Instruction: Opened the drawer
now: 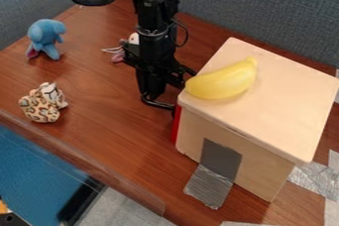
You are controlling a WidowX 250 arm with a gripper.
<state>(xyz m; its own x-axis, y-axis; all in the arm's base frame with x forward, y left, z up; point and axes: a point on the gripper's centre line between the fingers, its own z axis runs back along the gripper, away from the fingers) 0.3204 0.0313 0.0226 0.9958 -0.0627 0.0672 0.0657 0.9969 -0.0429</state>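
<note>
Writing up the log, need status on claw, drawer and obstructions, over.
Claw beside red drawer front. Front looks close against box. Banana on top.

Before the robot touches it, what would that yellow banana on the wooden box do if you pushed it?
The banana might rock or roll, since its sides look rounded. It could slide easily too, as the top of the wooden box looks smooth. It lies near the edge, so a push that way may tip it off.

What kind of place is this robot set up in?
Probably a robot test area: a wooden desk against grey fabric partitions, with a wooden box held by silvery tape.
</note>
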